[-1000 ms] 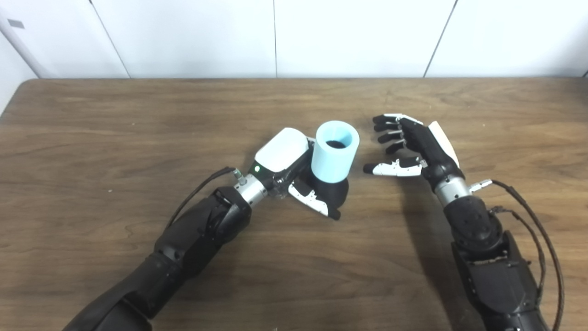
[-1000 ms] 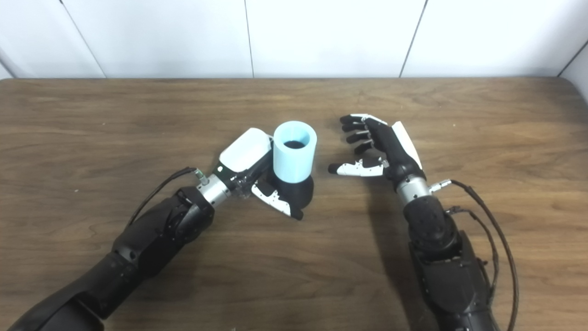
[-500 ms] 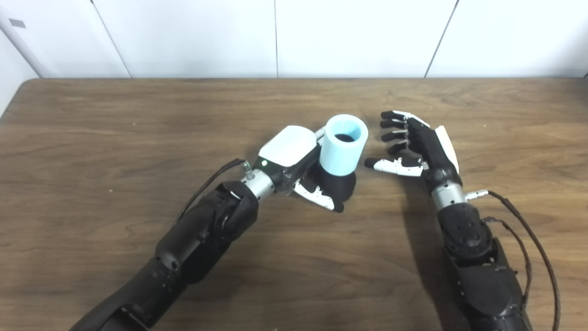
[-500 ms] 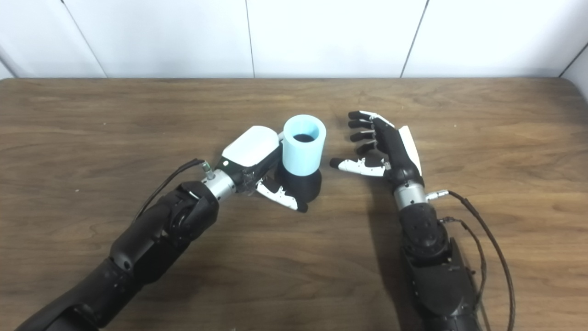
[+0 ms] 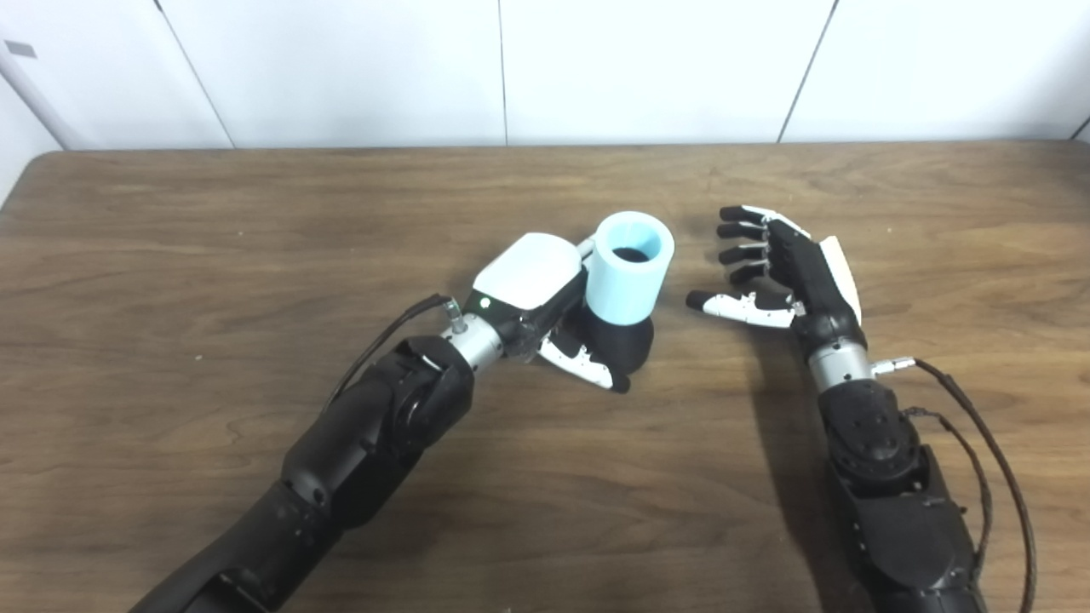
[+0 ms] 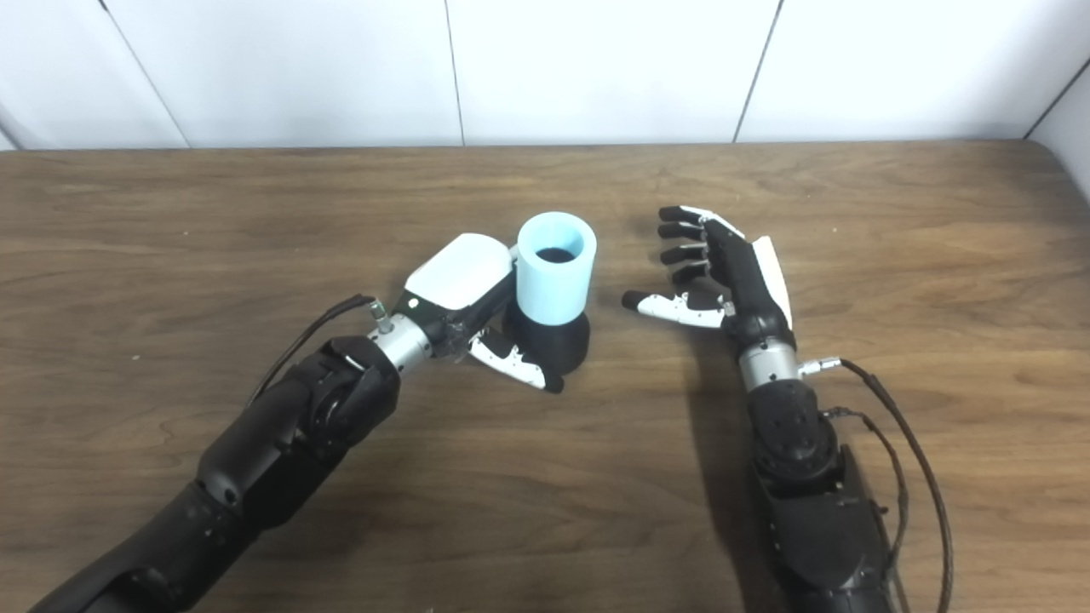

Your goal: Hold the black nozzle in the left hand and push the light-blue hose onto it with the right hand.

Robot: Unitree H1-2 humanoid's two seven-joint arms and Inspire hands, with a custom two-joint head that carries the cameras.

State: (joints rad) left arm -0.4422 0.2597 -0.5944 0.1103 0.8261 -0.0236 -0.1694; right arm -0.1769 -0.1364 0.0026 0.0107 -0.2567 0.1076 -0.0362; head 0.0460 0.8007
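The light-blue hose is a short upright tube seated over the top of the black nozzle, whose flared base stands on the wooden table at its middle. My left hand is shut on the black nozzle, thumb across its front and fingers hidden behind it. My right hand stands open a little to the right of the hose, palm facing it, fingers spread, touching nothing. A dark opening shows down inside the hose.
White wall panels run behind the table's far edge. A cable loops off my right forearm, and another trails from my left wrist.
My left hand shifted the nozzle with the hose on it slightly to the right and farther from me. My right hand drew back a little to the right and stayed open. The camera shifted slightly.
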